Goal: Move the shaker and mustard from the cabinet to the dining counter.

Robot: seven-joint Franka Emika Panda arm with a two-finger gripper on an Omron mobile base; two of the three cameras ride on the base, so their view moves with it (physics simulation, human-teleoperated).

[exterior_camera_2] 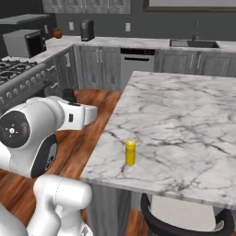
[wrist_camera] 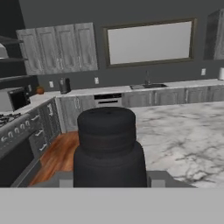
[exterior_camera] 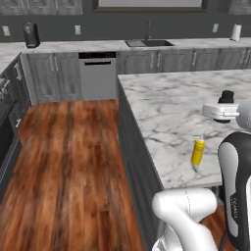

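One task item is already down: the mustard (exterior_camera: 198, 151) stands upright on the white marble tabletop (exterior_camera: 166, 108) of the dining counter, near its front edge, yellow body and pale nozzle plain in the right base view too (exterior_camera_2: 130, 152). The other, the black shaker (wrist_camera: 109, 146), sits right up against the hand camera, its narrower cap on top and its wider body below, with the fingers (wrist_camera: 109, 179) closed on its base from both sides. From the left base view the shaker's cap (exterior_camera: 226, 96) pokes up above the white hand, which hangs over the tabletop beyond the mustard and apart from it. From the right base view a sliver of the black shaker (exterior_camera_2: 69, 96) shows above the hand, off the counter's left edge as seen from there. Around all this: a wood floor (exterior_camera: 68, 162) runs alongside the island, a dishwasher (exterior_camera: 97, 74) sits among grey base cabinets, a sink (exterior_camera: 148, 43) is set into the far counter, and a stove (exterior_camera_2: 18, 76) lines the left wall.
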